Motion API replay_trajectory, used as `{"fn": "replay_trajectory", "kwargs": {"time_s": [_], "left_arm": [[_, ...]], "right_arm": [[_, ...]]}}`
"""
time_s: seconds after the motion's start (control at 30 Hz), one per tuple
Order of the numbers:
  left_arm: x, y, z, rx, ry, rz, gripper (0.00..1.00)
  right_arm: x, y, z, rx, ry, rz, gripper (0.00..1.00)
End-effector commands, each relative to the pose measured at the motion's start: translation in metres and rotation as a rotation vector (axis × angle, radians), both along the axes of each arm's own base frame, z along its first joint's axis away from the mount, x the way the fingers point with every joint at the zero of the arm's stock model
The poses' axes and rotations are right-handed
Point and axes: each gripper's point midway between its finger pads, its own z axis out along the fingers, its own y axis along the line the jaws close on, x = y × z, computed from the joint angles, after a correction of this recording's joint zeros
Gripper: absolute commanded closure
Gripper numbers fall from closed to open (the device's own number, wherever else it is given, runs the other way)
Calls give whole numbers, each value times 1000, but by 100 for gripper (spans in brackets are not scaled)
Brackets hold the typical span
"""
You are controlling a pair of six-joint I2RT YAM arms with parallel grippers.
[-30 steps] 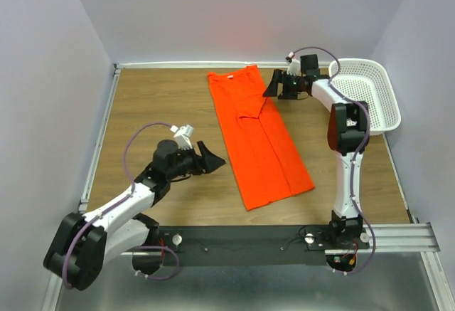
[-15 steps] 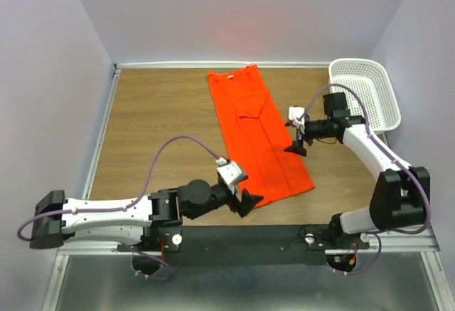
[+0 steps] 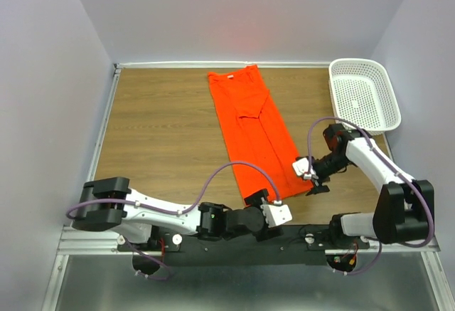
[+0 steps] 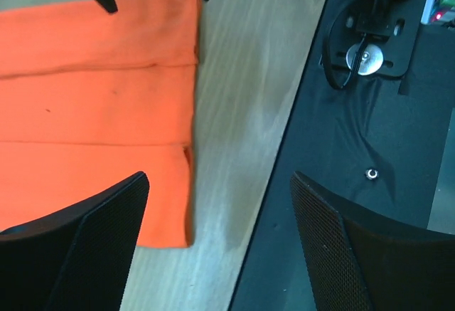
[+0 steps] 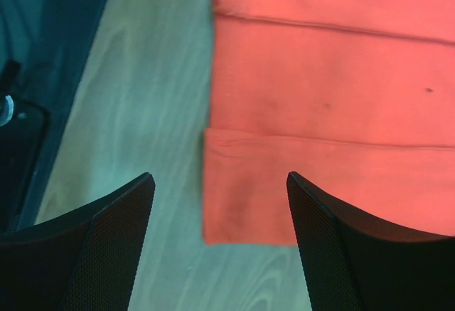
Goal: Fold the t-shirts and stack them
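The orange-red t-shirt (image 3: 259, 136) lies flat on the wooden table, folded lengthwise into a long strip that runs from the back to the near edge. My left gripper (image 3: 257, 201) hovers open at the strip's near left corner. In the left wrist view the t-shirt (image 4: 92, 104) fills the upper left, and the left gripper (image 4: 219, 179) has bare wood between its fingers. My right gripper (image 3: 314, 185) stands open at the near right corner. In the right wrist view the right gripper (image 5: 220, 179) straddles the corner of the t-shirt (image 5: 320, 112) without touching it.
A white perforated basket (image 3: 362, 101) sits at the back right edge of the table. The black base rail (image 3: 284, 243) with its screws and cables runs along the near edge, close under the left gripper. Purple walls close in the back and both sides.
The left arm swung from beside the shirt's left edge toward the near edge and right to the shirt's near left corner. The right gripper came from the collar end down to the near right corner.
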Motion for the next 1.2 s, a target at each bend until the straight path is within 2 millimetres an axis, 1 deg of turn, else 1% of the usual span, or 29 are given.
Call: {"fn": "replay_trajectory", "kwargs": {"time_s": [0.0, 0.03, 0.13, 0.17, 0.2, 0.27, 0.33, 0.4, 0.43, 0.47, 0.53, 0.57, 0.6, 0.63, 0.67, 0.7, 0.73, 0.77, 0.8, 0.83, 0.87, 0.93, 0.97, 1.0, 1.03, 1.07, 1.1, 1.13, 1.17], "left_arm": [[-9, -9, -13, 40, 63, 10, 15], [-10, -10, -17, 51, 72, 20, 15], [3, -8, -32, 107, 98, 116, 19], [9, -7, -39, 127, 129, 157, 23], [9, -3, -45, 161, 137, 169, 31], [6, 8, -49, 212, 149, 178, 30], [1, 10, -36, 243, 142, 163, 27], [7, 18, -1, 306, 49, 179, 24], [14, 22, 14, 322, 1, 208, 17], [27, 26, 47, 325, -72, 260, 13], [36, 29, 75, 330, -147, 261, 2], [42, 32, 99, 296, -189, 261, 2], [43, 32, 111, 265, -199, 243, 2], [43, 34, 123, 230, -203, 225, 2], [44, 36, 157, 106, -178, 178, 2], [46, 39, 171, 36, -146, 145, 1], [44, 49, 216, -142, -134, 94, 2], [37, 52, 228, -212, -105, 0, 2], [31, 57, 219, -220, -101, -35, 2], [29, 63, 220, -233, -95, -43, 2], [28, 68, 206, -183, -80, -40, 3], [22, 67, 179, -80, -53, -26, 4], [26, 66, 152, 39, -94, 12, 5], [24, 67, 134, 125, -164, 3, 5], [3, 64, 121, 189, -242, -61, 2], [10, 64, 104, 279, -343, -25, 2], [9, 66, 85, 366, -437, -75, 2], [6, 63, 73, 399, -474, -102, 2], [2, 53, 61, 407, -486, -129, 2]], "right_arm": [[-21, -13, -10, -40, -69, 138, 20], [-21, -13, -12, -47, -68, 130, 21], [-14, -15, -17, -62, -68, 105, 27], [-12, -15, -18, -61, -54, 97, 29], [-10, -15, -17, -58, -55, 91, 29], [-2, -16, -16, -42, -58, 74, 29], [1, -17, -15, -37, -63, 75, 28], [7, -16, -13, -21, -67, 65, 28], [9, -16, -12, -12, -69, 58, 28], [14, -12, -10, 7, -68, 53, 27], [19, -9, -6, 25, -58, 34, 27], [20, -8, -4, 36, -47, 23, 27], [22, -7, -3, 38, -49, 22, 27], [23, -7, -3, 39, -50, 17, 27], [23, -8, -2, 36, -55, 19, 27], [22, -7, -2, 39, -63, 25, 27], [21, -8, -1, 35, -72, 29, 27], [20, -9, -1, 30, -76, 33, 27], [19, -10, -2, 30, -88, 51, 26], [14, -11, -5, 24, -85, 64, 25], [10, -14, -8, 6, -88, 83, 25], [5, -17, -13, -5, -94, 117, 24], [1, -20, -18, -21, -82, 125, 24], [2, -21, -22, -31, -83, 128, 24], [2, -22, -25, -39, -78, 127, 25], [6, -24, -29, -51, -87, 121, 25], [6, -25, -33, -60, -70, 112, 27], [7, -26, -35, -65, -69, 105, 27], [8, -26, -36, -69, -68, 103, 28]]}}
